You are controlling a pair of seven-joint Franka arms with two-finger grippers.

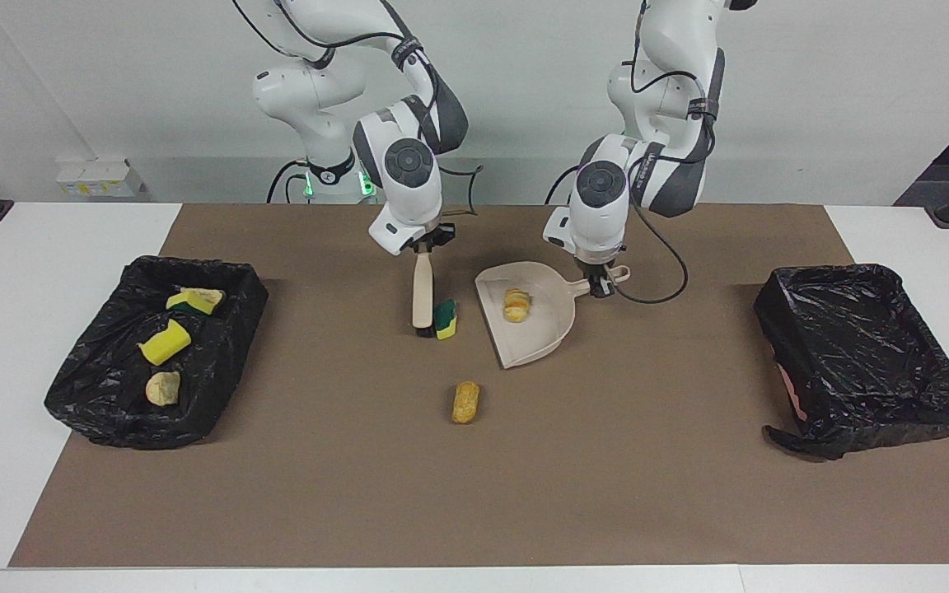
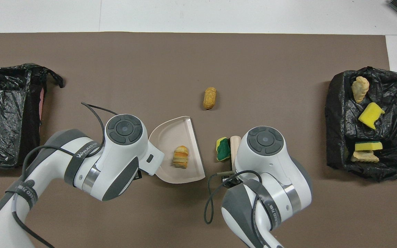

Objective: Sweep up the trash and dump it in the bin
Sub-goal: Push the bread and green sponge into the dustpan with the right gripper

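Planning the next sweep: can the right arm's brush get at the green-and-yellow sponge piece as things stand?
Probably yes. The right gripper holds the brush, whose head sits right beside the green-and-yellow sponge piece, with nothing between them and open mat toward the dustpan held by the left gripper.

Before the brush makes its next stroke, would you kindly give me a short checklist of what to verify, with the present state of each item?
1. Right pincer grips the brush: ok.
2. Left pincer grips the dustpan handle: ok.
3. Brush tip beside the green-and-yellow sponge piece: ok.
4. Dustpan's open edge faces the sponge piece, gap between them free: ok.
5. Pastry piece rests inside the dustpan: ok.
6. Table swept of trash: not ok; a bread piece lies on the mat, farther from the robots than the dustpan.
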